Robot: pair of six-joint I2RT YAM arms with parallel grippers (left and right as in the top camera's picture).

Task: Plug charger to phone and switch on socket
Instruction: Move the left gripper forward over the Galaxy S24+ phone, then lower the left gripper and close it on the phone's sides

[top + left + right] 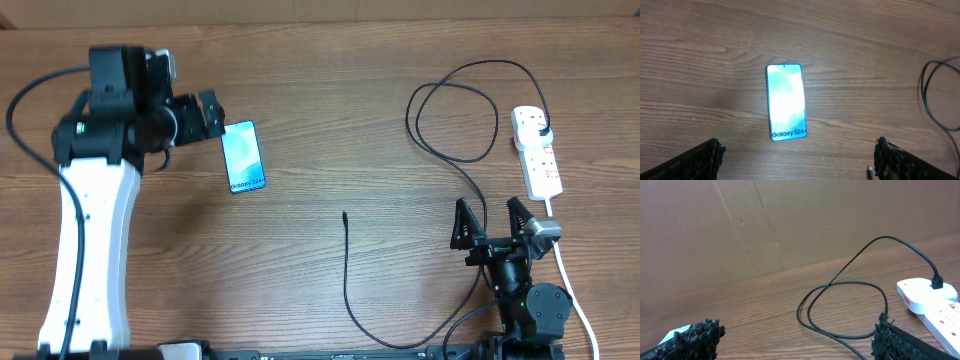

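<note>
Overhead, left gripper (208, 115): jaws spread wide, holding nothing, arm reaching across the table (330, 100), near the phone (244, 156).
Overhead, right gripper (490, 222): wide open, empty, near the front edge beside the power strip (540, 160).
Overhead, phone: flat, screen up, left of centre.
Overhead, charger cable (347, 270): plugged into the power strip, looped; loose tip on bare wood, well apart from the phone.
Overhead, surface: brown wood grain.
Left wrist, left gripper (797, 165): fingers (700, 160) spread; phone (785, 102) beyond, untouched.
Left wrist, writing: "Galaxy S24+".
Right wrist, right gripper (792, 340): open, empty; cable (850, 282) loop and power strip (930, 297) ahead.
Right wrist, room: cardboard wall (740, 230) behind the table.
</note>
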